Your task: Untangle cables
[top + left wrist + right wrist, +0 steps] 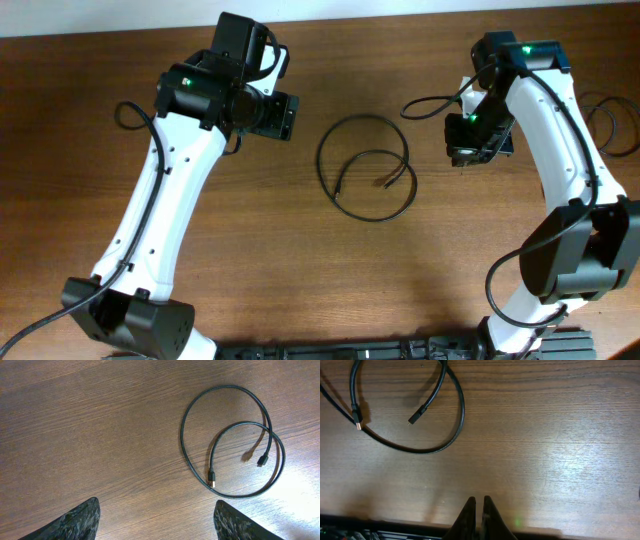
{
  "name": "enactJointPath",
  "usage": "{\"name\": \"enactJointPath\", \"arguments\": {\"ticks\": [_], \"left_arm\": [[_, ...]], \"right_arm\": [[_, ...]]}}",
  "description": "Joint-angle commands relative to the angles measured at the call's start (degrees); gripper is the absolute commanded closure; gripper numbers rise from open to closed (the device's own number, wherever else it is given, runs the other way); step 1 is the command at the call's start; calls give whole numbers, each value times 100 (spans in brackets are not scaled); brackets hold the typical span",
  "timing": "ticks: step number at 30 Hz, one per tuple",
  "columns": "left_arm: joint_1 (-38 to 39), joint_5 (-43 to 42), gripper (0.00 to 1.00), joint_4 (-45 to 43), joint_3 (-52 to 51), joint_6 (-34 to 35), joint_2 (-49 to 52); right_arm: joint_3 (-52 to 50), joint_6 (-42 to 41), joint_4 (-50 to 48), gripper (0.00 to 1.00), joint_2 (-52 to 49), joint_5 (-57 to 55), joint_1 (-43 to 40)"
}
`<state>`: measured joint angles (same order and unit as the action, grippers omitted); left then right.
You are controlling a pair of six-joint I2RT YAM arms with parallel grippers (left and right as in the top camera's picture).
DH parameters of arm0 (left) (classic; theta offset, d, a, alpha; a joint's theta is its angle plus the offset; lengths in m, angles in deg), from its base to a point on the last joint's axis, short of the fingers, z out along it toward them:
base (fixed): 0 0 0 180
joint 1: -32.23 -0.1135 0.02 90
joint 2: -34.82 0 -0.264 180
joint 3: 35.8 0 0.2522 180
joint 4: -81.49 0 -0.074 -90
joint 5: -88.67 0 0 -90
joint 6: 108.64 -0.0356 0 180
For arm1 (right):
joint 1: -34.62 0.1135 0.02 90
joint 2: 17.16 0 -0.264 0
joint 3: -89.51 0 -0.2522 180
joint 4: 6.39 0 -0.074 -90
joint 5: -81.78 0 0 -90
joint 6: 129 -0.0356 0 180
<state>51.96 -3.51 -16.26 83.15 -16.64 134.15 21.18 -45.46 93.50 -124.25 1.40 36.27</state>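
Item: thin black sheathed cable (320,165), one loose overlapping coil at the centre of the brown wood-grain bench (300,280), between the arms.
Handling: probably light, limp and slightly springy; pinch near gold-tipped plug end (211,479).
Left end effector (157,522): spread wide, empty.
Right end effector (479,515): pressed closed, empty.

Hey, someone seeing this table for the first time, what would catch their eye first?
A single black cable lies coiled in overlapping loops at the middle of the wooden table, with both plug ends free inside the coil. The left gripper hangs open on one side of it and the right gripper is shut on the other, neither touching the cable.
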Motion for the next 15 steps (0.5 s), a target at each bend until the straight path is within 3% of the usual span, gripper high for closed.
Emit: {"name": "enactJointPath", "arguments": {"ticks": [1,15], "left_arm": [[-39,-44,26,-13,-26,-26,9],[-39,-44,26,-13,-26,-26,9]], "right_arm": [[-37,15,0,96,-15,72,26],[-37,28,7,96,-15,234,26]]}}
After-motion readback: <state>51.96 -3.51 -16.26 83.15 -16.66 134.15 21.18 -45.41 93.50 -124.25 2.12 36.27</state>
